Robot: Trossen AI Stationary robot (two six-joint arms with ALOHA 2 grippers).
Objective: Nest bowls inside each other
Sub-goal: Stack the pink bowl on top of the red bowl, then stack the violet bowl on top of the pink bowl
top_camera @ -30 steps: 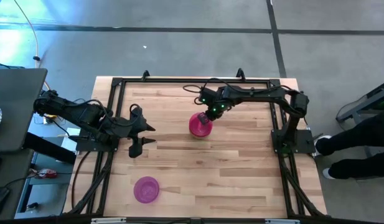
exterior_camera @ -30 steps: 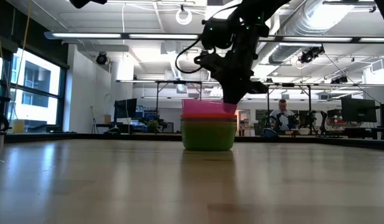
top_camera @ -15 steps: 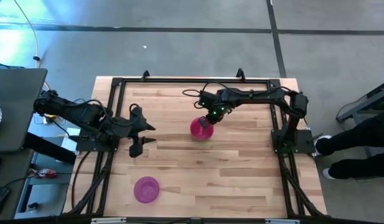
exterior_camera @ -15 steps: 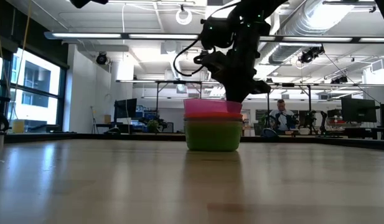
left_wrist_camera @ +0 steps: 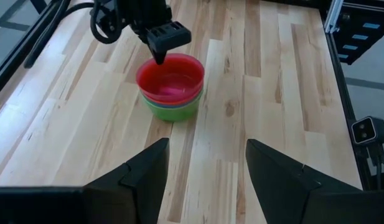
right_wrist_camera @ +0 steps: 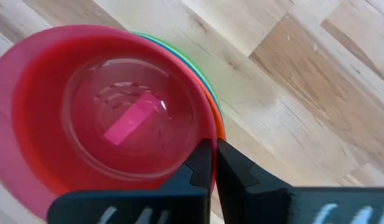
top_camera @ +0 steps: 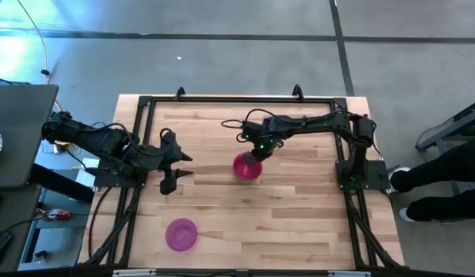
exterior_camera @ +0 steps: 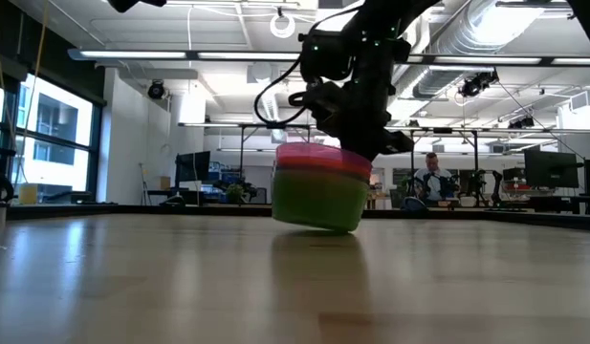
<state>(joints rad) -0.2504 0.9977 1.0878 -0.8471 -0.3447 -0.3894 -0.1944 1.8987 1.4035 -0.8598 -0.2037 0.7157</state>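
2 dark arms reach over the pale wooden slatted table (top_camera: pixel 299 223). Right gripper (top_camera: pixel 257 151), fingers pinched together on the rim of the tilted stack of nested plastic bowls (exterior_camera: pixel 317 191) mid-table. Left gripper (top_camera: pixel 179 166) hovers apart, fingers spread. 1 purple plastic bowl (top_camera: pixel 181 234) sits alone; lower bowls mostly hidden.

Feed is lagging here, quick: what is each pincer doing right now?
Left pincer: open, empty, waiting at the table's left side.
Right pincer: shut on the rim of the stack of bowls, which is tilted.
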